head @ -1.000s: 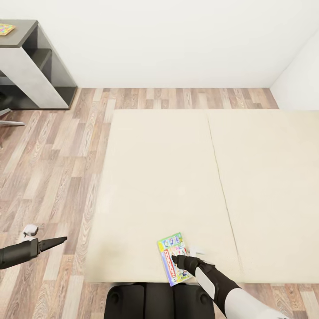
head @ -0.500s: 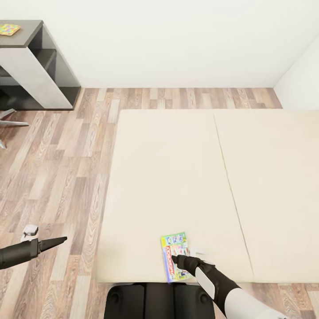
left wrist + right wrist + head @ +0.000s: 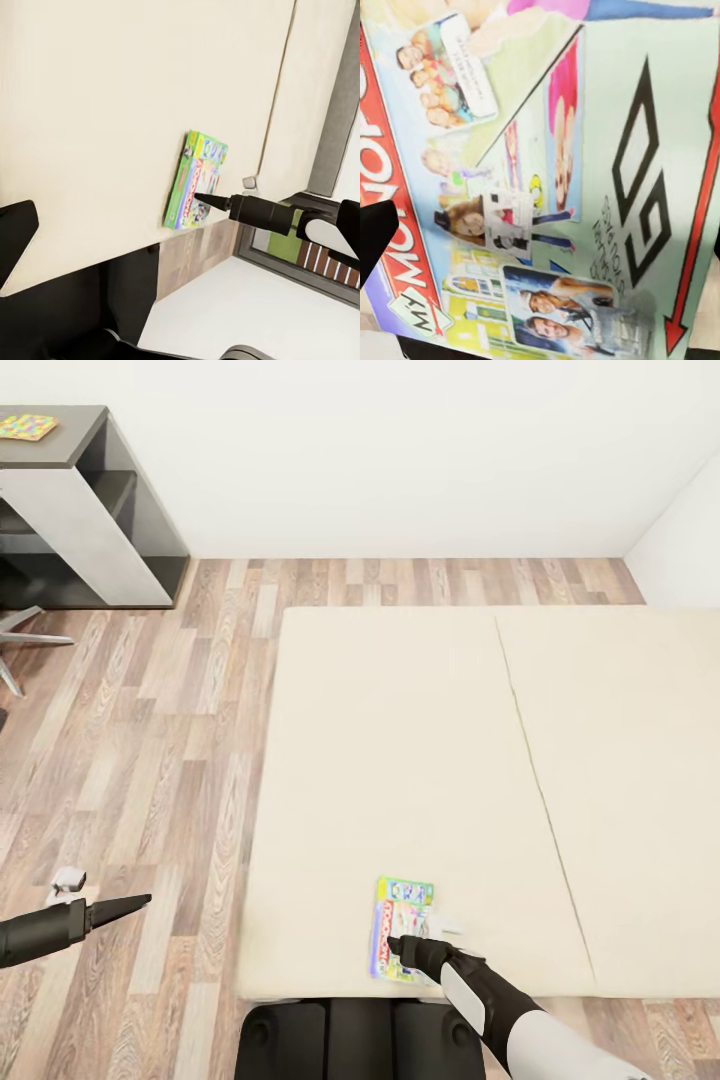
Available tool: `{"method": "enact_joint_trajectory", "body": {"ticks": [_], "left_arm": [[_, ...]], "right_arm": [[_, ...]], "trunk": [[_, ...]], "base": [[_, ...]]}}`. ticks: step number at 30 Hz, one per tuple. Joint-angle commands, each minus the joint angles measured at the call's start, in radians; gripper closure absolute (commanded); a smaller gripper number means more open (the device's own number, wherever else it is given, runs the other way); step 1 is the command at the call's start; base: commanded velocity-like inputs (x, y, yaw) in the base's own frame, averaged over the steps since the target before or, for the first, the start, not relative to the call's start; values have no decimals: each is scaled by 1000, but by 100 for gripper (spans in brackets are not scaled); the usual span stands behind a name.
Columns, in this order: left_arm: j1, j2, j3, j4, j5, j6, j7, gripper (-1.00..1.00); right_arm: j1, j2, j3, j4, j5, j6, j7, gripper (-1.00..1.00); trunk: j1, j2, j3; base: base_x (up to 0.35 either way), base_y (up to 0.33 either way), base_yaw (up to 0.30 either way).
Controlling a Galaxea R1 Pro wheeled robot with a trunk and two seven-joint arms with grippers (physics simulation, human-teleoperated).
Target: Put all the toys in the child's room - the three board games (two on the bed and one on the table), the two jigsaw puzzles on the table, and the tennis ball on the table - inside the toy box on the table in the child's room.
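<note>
right tool (image 3: 400, 943) over green-edged board game (image 3: 396, 920) on bed (image 3: 400, 760)

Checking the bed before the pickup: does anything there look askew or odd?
Slightly. The Monopoly board game lies flat at the bed's near edge, a little crooked to it, with the right gripper on its cover. No damage is visible. Otherwise nothing stands out.

Black forearms, white upper sleeve

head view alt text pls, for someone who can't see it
The right gripper rests on a green-edged board game near the front edge of a beige bed. The left gripper hangs over wood floor; a dark shelf unit stands far left.
</note>
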Motion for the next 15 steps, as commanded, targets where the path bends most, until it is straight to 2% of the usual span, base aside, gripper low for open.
{"method": "enact_joint_trajectory", "body": {"ticks": [1,15], "left_arm": [[-1,0,1,-1,-9,10,-8,-100],[-1,0,1,-1,-9,10,-8,-100]], "right_arm": [[-1,0,3,-1,-4,3,0,-100],[-1,0,3,-1,-4,3,0,-100]], "trunk": [[1,-1,-1],[1,-1,-1]], "base": [[0,142,0],[0,141,0]]}}
